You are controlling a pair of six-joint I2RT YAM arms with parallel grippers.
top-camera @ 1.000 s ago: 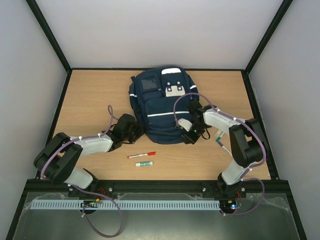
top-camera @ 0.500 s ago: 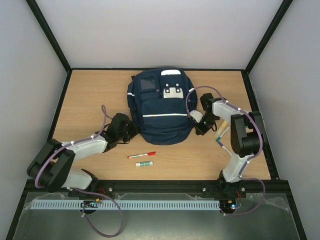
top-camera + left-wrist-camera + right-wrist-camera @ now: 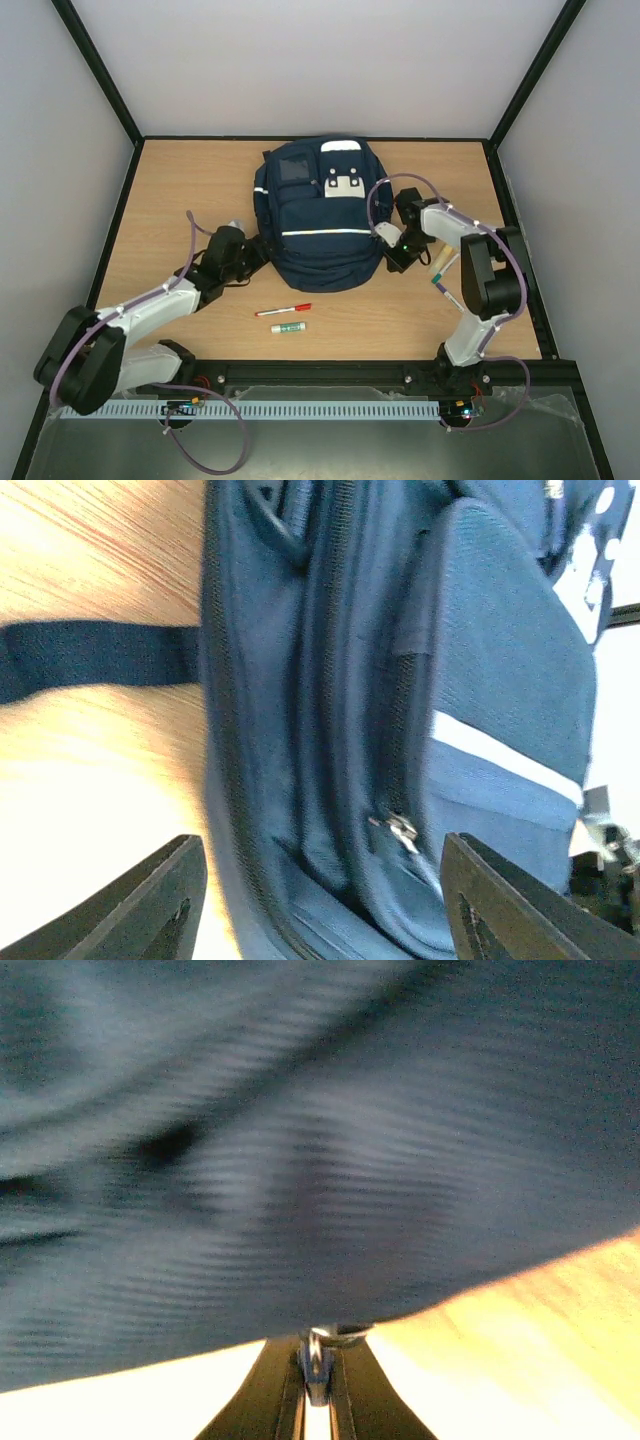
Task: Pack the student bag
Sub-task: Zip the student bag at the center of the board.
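The student bag (image 3: 320,215) lies flat at the middle back of the table, navy with white strips. My left gripper (image 3: 252,260) stands open at the bag's lower left side. In the left wrist view its fingers (image 3: 150,905) straddle the bag's edge (image 3: 480,680), where a metal zipper pull (image 3: 400,830) shows, with nothing between them. A dark strap (image 3: 90,655) runs off to the left. My right gripper (image 3: 393,260) is at the bag's lower right edge. In the right wrist view it (image 3: 318,1400) is shut on a small zipper pull (image 3: 318,1358) under the blue fabric (image 3: 300,1140).
A red pen (image 3: 283,310) and a green-and-white stick (image 3: 288,327) lie on the wooden table (image 3: 180,190) in front of the bag. A pale marker (image 3: 440,262) and a thin pen (image 3: 447,295) lie by the right arm. Black frame rails border the table.
My left gripper has opened and slid left and back along the bag's side. The right gripper stayed at the bag's right edge, and the bag kept about the same width.
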